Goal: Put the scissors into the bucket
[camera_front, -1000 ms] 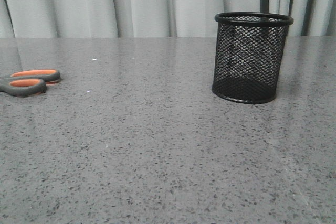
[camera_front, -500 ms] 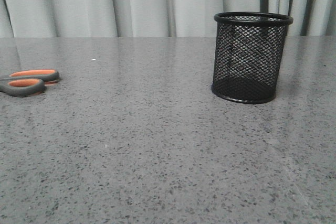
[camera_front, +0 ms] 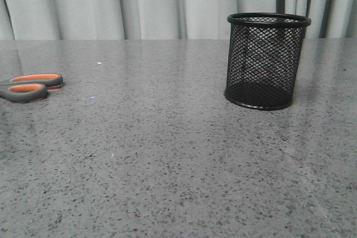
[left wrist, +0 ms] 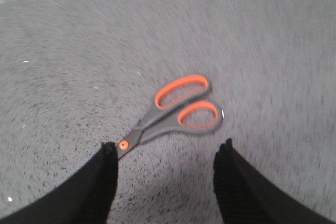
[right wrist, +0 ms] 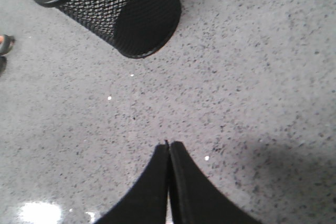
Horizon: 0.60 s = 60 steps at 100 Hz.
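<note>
A: Where were the scissors [camera_front: 30,86] at that moment?

B: They lay flat on the grey speckled table [camera_front: 167,154], at the far left edge of the front view. Only the grey handles with the orange-lined loops showed there; the blades ran out of the picture.

A: And the bucket [camera_front: 266,61]?

B: The black wire-mesh bucket stood upright on the right side of the table, well apart from the scissors, in front of the pale curtain [camera_front: 167,1].

A: Had anything changed from the second before?

B: Hardly. In the front view the scissors and the bucket sat in the same spots as in the two earlier pictures, and no arm had come into that view.

A: What about the left gripper [left wrist: 167,161]?

B: Its fingers were spread wide, hanging over the table with nothing between them. The scissors lay just beyond the fingertips [left wrist: 107,153], and the orange pivot dot [left wrist: 124,145] sat beside one tip. That picture was blurred, so I couldn't tell whether the tip touched the blade.

A: And the right gripper [right wrist: 169,145]?

B: Its two fingers were pressed together, holding nothing, above bare table. The bucket was ahead of it and apart, and a sliver of an orange handle loop showed at the picture's edge.
</note>
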Tool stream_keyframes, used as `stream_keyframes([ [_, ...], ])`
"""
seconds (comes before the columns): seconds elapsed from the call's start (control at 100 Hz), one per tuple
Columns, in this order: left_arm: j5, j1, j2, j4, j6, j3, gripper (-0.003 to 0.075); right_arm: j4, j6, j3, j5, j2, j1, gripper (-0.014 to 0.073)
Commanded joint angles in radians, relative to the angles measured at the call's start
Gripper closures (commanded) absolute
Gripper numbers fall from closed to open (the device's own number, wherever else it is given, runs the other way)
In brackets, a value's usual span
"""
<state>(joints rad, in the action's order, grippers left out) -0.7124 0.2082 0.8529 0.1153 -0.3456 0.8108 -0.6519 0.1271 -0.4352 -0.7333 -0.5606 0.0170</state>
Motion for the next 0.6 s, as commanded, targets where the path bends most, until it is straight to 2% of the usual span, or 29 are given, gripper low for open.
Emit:
stream_keyframes([
  [0.0,-0.086,0.062,0.097,-0.079,-0.115,0.112,0.0387,-0.053,0.008,-0.034,0.025,-0.01,-0.005,0.0639],
  [0.14,-0.322,0.188,0.27,-0.287,-0.201,0.22,0.0392,-0.053,0.017,-0.034,0.007,-0.01,0.018,0.0639],
  [0.22,-0.347,0.258,0.336,-0.379,-0.276,0.246,0.0392,-0.053,0.031,-0.034,0.007,-0.01,0.045,0.0639],
  [0.31,-0.35,0.308,0.387,-0.472,-0.431,0.263,0.0384,-0.055,0.053,-0.034,0.006,-0.01,0.072,0.0639],
  [0.38,-0.366,0.309,0.426,-0.516,-0.474,0.286,0.0385,-0.055,0.055,-0.034,0.006,-0.01,0.088,0.0639],
  [0.47,-0.38,0.289,0.465,-0.519,-0.481,0.308,0.0384,-0.055,0.06,-0.034,0.006,-0.01,0.097,0.0639],
  [0.59,-0.41,0.254,0.501,-0.497,-0.563,0.314,0.0384,-0.044,0.068,-0.034,0.002,-0.01,0.101,0.0639],
])
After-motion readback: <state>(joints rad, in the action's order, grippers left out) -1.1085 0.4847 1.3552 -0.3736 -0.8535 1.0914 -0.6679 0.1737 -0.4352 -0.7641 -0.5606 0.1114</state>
